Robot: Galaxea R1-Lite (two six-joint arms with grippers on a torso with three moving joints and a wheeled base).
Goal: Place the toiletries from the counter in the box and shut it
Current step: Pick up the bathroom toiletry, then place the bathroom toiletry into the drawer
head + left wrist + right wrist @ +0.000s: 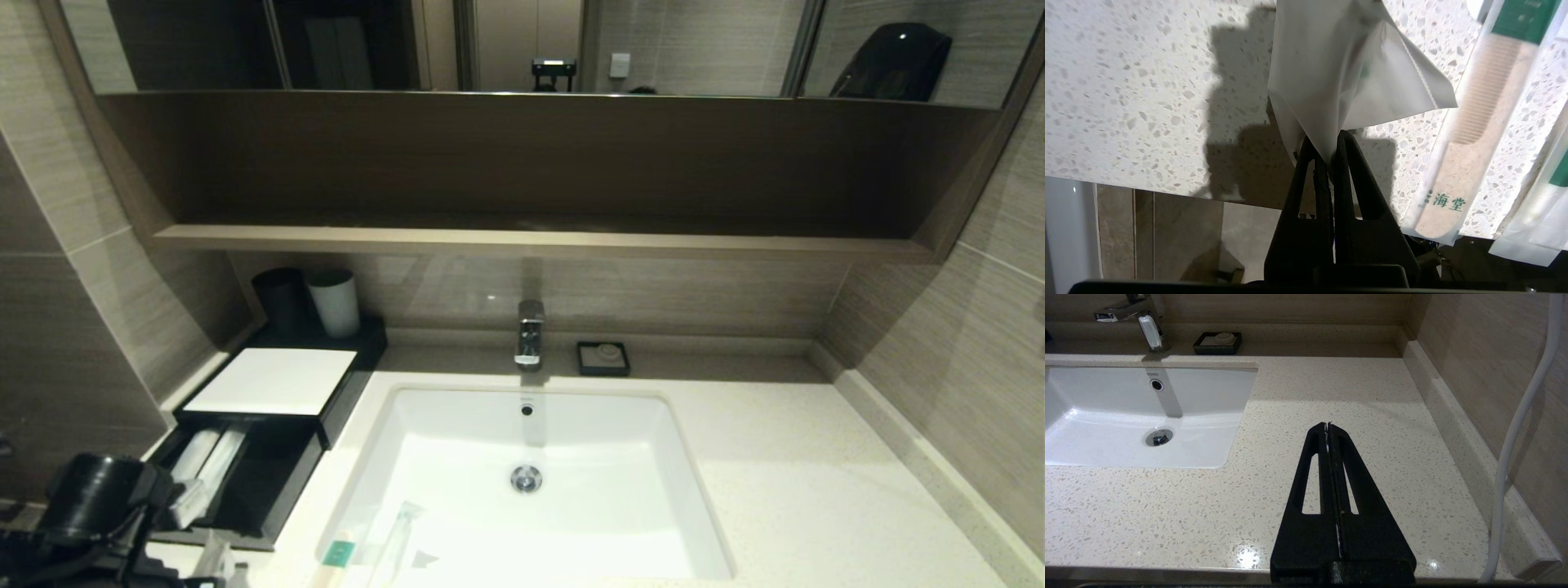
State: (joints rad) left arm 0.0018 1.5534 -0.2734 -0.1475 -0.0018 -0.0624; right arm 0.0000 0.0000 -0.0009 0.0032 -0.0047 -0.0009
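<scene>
Left gripper (1329,141) pinches white packet (1347,65), lifted. Comb packet (1474,134) beside it, on counter (1135,94). 2 packets in drawer (269,482), open. Right gripper (1328,426) closed, empty, parked.

I see a white packet (1355,69) hanging crumpled over the speckled counter (1126,90), with a comb packet (1470,134) lying flat beside it. My view shows the black box (273,384), drawer (269,482) pulled out, holding pale packets (208,457).
</scene>
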